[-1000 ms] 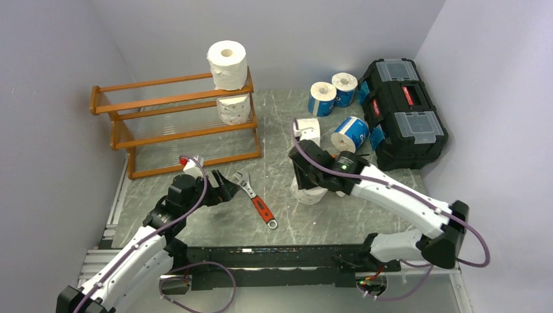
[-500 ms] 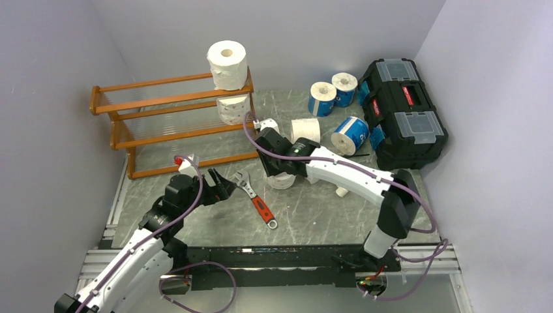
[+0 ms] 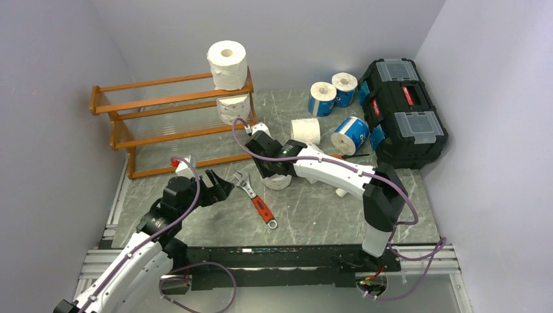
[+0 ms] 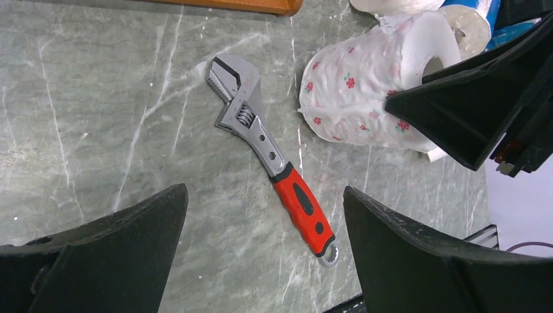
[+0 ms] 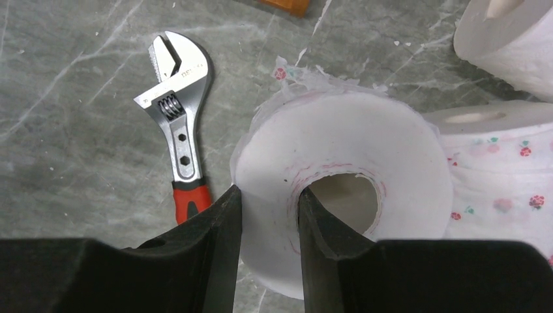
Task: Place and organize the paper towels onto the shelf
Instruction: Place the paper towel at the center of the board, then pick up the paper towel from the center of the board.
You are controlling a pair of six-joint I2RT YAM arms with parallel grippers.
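My right gripper [image 5: 269, 195] is shut on the wall of a red-printed paper towel roll [image 5: 365, 156], one finger inside the hollow core and one outside. It holds this roll [image 3: 279, 178] low over the table, just off the shelf's [image 3: 176, 124] front right corner. The orange-brown shelf carries a white roll [image 3: 227, 64] on its top tier and a printed roll [image 3: 233, 107] on the middle tier. A plain white roll [image 3: 305, 130] and three blue-wrapped rolls [image 3: 322, 98] lie on the table at the back right. My left gripper [image 3: 218, 187] hangs open and empty above the wrench.
A red-handled adjustable wrench [image 4: 274, 160] lies on the marble table between the two grippers. The black toolbox [image 3: 401, 111] with red latches stands at the back right. Another printed roll [image 5: 508, 169] sits right beside the held one. Grey walls close in both sides.
My right arm has swung left with the printed roll, from mid-table toward the shelf's front right corner. The left gripper has barely shifted and stays open.
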